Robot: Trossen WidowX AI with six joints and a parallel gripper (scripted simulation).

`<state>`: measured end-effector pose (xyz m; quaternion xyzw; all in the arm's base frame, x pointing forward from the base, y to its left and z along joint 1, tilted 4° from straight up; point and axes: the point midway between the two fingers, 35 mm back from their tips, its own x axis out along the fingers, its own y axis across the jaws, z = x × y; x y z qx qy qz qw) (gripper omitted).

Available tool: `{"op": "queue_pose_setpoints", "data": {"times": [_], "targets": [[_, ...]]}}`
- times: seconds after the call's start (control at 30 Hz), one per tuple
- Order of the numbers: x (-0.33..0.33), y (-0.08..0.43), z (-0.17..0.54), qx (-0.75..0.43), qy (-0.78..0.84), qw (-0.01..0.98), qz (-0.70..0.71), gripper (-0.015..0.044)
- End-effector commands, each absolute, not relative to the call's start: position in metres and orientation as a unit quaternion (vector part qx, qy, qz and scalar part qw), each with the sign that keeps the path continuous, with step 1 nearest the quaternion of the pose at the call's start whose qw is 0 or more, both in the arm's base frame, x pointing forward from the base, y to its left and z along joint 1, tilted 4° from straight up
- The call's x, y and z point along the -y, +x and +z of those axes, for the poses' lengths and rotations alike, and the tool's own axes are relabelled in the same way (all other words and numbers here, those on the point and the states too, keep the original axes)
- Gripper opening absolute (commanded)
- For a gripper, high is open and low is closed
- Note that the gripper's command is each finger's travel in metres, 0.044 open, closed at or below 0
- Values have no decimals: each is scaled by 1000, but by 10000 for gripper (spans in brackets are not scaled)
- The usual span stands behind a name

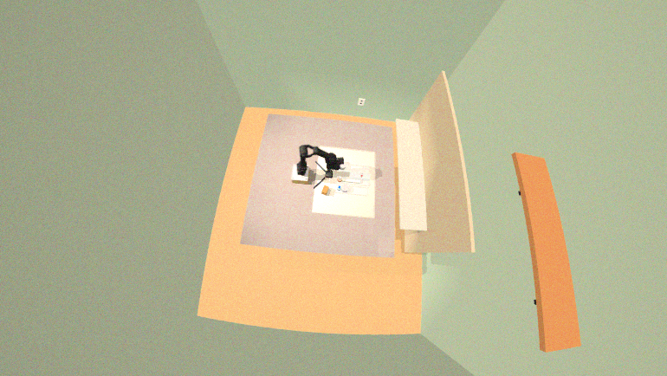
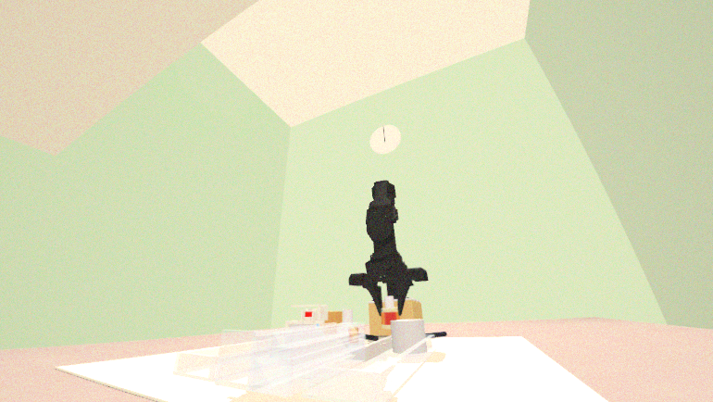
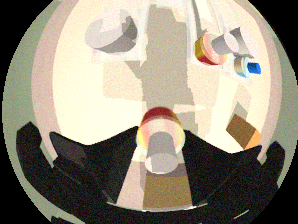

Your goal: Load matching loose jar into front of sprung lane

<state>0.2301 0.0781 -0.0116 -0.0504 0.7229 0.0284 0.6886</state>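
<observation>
Red-banded jar clamped in gripper
The red-banded jar (image 2: 389,317) (image 3: 160,131) is held between the gripper's (image 2: 390,313) (image 3: 160,142) jaws; a grey cylinder (image 2: 408,335) (image 3: 112,34) stands near it.

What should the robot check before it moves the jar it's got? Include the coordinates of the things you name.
1. Gripper (image 2: 390,313) (image 3: 160,132) shut on the red-banded jar (image 2: 389,316) (image 3: 161,131): ok.
2. Held jar looks like the red-and-yellow jar (image 3: 210,50) at the lanes, both with pale caps: ok.
3. Held jar already in a lane: not ok, it's outside them.
4. Big grey cylinder (image 2: 408,336) (image 3: 112,34) apart from the held jar: ok.
5. Pusher plate resting against the old jar: cannot tell, the clear parts blur together.
</observation>
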Motion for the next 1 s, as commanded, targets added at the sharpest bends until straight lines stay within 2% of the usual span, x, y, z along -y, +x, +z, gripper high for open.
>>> {"op": "queue_pose_setpoints", "data": {"times": [0.0, 0.33, 0.97], "targets": [[-79, 236, 18, -715, -50, 696, 31, 0], [-75, 229, 63, -715, -50, 696, 31, 0], [-25, 290, 12, -714, -51, 698, 28, 0]]}}
